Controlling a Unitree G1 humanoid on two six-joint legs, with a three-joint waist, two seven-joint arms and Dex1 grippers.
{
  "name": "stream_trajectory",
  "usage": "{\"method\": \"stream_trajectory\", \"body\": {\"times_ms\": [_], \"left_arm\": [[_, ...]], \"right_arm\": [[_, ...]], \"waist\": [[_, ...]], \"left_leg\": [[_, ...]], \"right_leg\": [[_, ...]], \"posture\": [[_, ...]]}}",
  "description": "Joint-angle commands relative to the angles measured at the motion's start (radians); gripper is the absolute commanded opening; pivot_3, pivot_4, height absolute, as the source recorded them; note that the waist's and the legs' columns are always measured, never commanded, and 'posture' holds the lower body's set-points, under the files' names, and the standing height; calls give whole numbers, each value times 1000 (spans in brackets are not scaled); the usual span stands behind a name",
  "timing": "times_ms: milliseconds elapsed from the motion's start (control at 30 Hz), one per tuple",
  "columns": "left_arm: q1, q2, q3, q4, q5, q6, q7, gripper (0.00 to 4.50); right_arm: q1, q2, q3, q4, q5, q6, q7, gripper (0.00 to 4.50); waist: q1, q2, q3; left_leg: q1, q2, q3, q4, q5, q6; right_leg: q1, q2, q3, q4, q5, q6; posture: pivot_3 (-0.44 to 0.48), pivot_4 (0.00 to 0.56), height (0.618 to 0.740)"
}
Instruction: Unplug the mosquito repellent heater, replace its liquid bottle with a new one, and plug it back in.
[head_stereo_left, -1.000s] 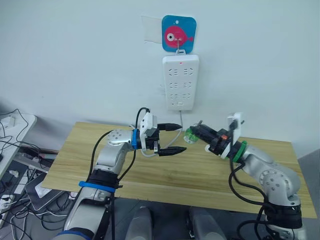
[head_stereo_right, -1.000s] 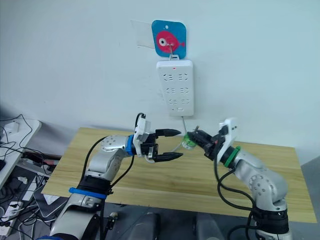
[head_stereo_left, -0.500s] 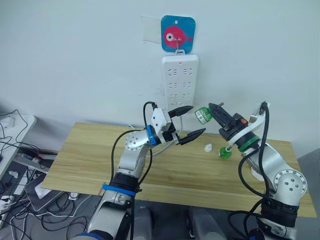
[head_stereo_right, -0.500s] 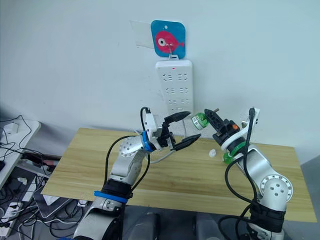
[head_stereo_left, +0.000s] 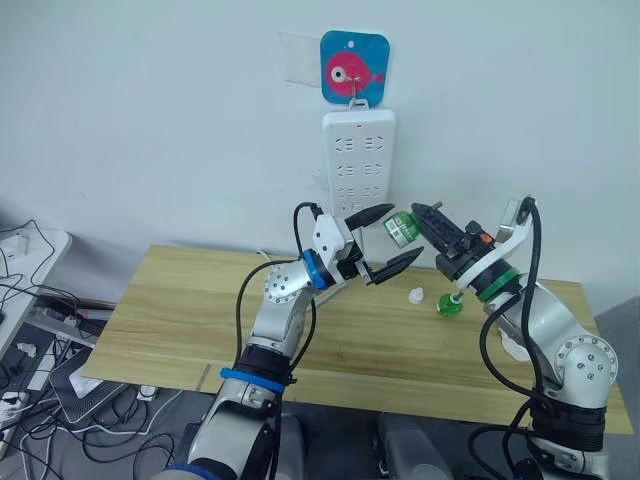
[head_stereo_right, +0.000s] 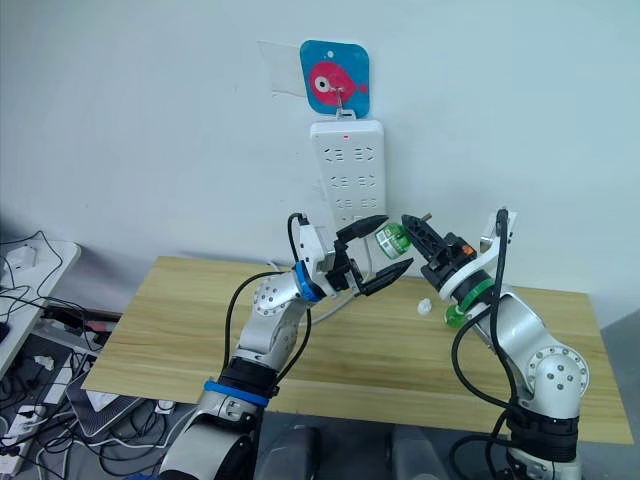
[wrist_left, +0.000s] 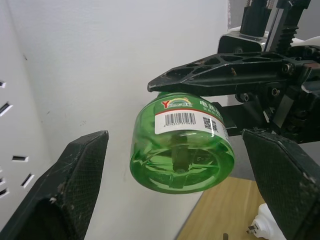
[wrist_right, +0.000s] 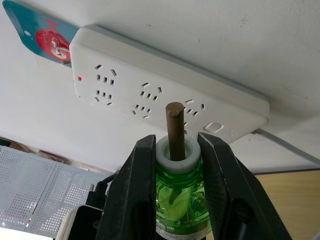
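Desk (head_stereo_left: 160, 300) of pale wood lies nearest us, and on its right side we see a second green bottle (head_stereo_left: 449, 305) standing upright with a small white cap (head_stereo_left: 416, 295) just beside it. At the right edge of the desk, partly hidden behind our right arm, sits a white rounded piece (head_stereo_left: 515, 347) that we cannot identify for certain as the mosquito repellent heater. Above the desk, our left end effector (head_stereo_left: 382, 242) is released, its two fingers spread wide on either side of the green liquid bottle (wrist_left: 182, 147) without touching it. Our right end effector (wrist_right: 176, 150) is grasping that bottle by its white neck, the brown wick (wrist_right: 174, 127) poking out between the fingers, the bottle tilted in the air. Farther back, the white power strip (head_stereo_left: 358, 165) hangs on the wall from a blue fish hook plate (head_stereo_left: 354, 66).
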Motion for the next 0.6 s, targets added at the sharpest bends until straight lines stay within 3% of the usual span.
{"method": "stream_trajectory", "body": {"times_ms": [33, 200, 433, 600], "left_arm": [[-27, -15, -1, -5, -8, -28, 12, 4500], [-41, -19, 1, 12, -10, -48, 14, 4500], [-26, -18, -4, 10, -15, -41, 19, 2286], [-23, -18, -10, 4, -12, -35, 25, 2241]], "right_arm": [[8, -17, 8, -56, 39, -32, 0, 853], [16, -38, 22, -55, 45, -54, 6, 853], [8, -46, 38, -49, 54, -84, 8, 853], [2, -53, 50, -44, 62, -94, 16, 853]], "waist": [[0, 0, 0], [-2, 0, 0], [-5, 0, 0], [-6, 0, 0]], "left_leg": [[0, 0, 0, 0, 0, 0], [0, 0, 0, 0, 0, 0], [0, 0, 0, 0, 0, 0], [0, 0, 0, 0, 0, 0]], "right_leg": [[0, 0, 0, 0, 0, 0], [0, 0, 0, 0, 0, 0], [0, 0, 0, 0, 0, 0], [0, 0, 0, 0, 0, 0]], "posture": [[-23, 167, 740], [-25, 167, 740], [-24, 167, 740], [-12, 170, 740]]}}
